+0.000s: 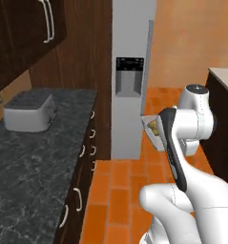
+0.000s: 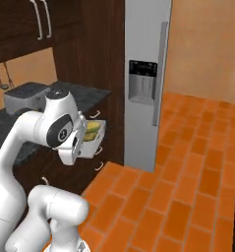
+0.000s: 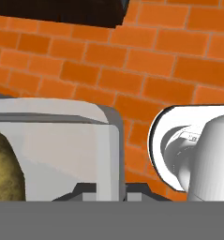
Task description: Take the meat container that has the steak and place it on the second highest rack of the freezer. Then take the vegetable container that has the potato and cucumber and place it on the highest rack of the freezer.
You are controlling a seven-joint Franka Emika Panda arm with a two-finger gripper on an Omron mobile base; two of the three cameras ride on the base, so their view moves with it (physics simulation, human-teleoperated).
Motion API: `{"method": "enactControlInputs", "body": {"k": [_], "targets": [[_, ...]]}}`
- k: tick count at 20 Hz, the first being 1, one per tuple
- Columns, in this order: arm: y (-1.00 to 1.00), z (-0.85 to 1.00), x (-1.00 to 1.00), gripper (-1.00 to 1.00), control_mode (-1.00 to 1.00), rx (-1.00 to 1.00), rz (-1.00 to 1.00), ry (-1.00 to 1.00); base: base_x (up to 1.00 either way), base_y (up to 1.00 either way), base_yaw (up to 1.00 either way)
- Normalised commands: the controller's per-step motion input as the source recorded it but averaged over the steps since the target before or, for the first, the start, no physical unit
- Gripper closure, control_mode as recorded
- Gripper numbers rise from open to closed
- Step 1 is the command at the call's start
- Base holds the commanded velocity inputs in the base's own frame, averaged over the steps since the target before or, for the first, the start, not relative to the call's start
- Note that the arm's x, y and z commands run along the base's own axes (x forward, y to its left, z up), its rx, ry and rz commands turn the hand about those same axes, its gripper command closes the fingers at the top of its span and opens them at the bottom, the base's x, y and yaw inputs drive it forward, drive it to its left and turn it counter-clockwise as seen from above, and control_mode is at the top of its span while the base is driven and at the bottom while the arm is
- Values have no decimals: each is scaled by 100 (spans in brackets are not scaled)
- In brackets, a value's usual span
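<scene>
Gripper (image 3: pixel 111 190) clamped narrow on the wall of the white rectangular vegetable tray (image 3: pixel 76 140), held in the air over the orange brick floor (image 2: pixel 188 187). Tan potato (image 3: pixel 5 166) and green cucumber (image 2: pixel 91 126) inside. Grey-door freezer (image 1: pixel 130 71) closed, well apart ahead. Dark granite bench (image 1: pixel 34 157) carries a silver toaster (image 1: pixel 29 112).

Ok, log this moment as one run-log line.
gripper: shut on vegetable container | potato inside | freezer: door closed | container carried above floor

Ahead of the pincer (image 3: pixel 112 190) stands the closed freezer (image 2: pixel 143 83). The counter (image 1: pixel 34 157) flanks one side. Open tiled floor (image 2: pixel 188 162) lies on the other.
</scene>
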Motion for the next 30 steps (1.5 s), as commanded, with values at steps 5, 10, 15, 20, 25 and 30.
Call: {"method": "enactControlInputs", "body": {"k": [5,10,15,20,25,30], "targets": [[0,0,0,100,100,0,0,0,16,-41,-74],[0,0,0,100,100,0,0,0,48,-45,-22],[0,0,0,100,100,0,0,0,95,-54,0],[0,0,0,100,100,0,0,0,100,-45,0],[0,0,0,100,100,0,0,0,100,-13,2],[0,0,0,100,100,0,0,0,100,-3,4]]}}
